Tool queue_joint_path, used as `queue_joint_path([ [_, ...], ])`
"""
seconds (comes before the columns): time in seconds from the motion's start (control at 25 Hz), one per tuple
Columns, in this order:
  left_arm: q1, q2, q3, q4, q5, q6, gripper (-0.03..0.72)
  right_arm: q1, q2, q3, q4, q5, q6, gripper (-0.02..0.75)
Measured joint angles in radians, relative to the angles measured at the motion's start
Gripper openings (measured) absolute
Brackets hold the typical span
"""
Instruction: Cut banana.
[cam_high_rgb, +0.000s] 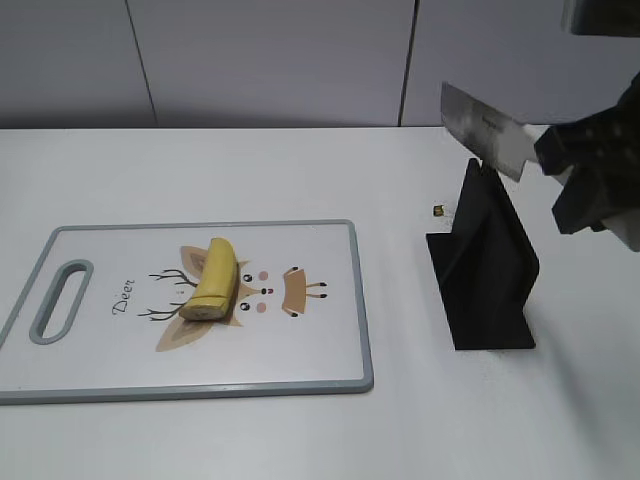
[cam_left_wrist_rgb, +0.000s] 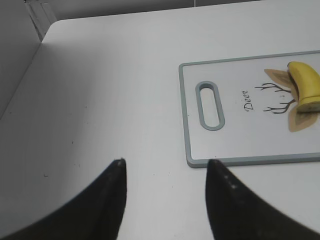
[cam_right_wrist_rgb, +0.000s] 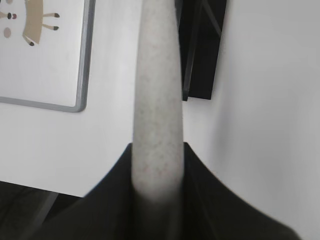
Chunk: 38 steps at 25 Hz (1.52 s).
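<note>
Yellow banana (cam_high_rgb: 213, 281) lies on the "Deer" board (cam_high_rgb: 330, 345); right tool (cam_right_wrist_rgb: 156, 172) grips a knife (cam_high_rgb: 483, 130), left tool (cam_left_wrist_rgb: 165, 167) gapes empty.

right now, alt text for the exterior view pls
The right gripper holds a knife above a black knife stand. To the left, a banana lies on a cutting board on a white table.

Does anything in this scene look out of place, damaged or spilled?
Nothing is spilled or damaged. One small oddity: a tiny dark and yellowish object lies on the table behind the black knife stand; it is too small to identify. The banana rests on the cutting board.
</note>
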<state>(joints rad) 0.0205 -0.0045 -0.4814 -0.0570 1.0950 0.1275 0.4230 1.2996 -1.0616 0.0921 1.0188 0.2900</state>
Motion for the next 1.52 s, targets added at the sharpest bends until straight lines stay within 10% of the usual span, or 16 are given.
queue_joint_path([
  [0.44, 0.0, 0.0, 0.0, 0.001, -0.001, 0.0, 0.498, 0.0, -0.127, 0.0, -0.031, 0.003, -0.002, 0.162],
  [0.64, 0.0, 0.072, -0.082, -0.009, -0.075, 0.037, 0.498, 0.0, -0.117, -0.002, -0.001, 0.004, -0.299, 0.162],
  [1.2, -0.008, 0.721, -0.44, -0.38, -0.221, 0.716, 0.5, 0.001, 0.161, -0.195, 0.179, 0.004, -1.06, 0.162],
  [1.52, -0.347, 1.004, -0.498, -0.266, -0.164, 0.932, 0.5, 0.001, 0.332, -0.26, 0.292, 0.033, -1.395, 0.162],
])
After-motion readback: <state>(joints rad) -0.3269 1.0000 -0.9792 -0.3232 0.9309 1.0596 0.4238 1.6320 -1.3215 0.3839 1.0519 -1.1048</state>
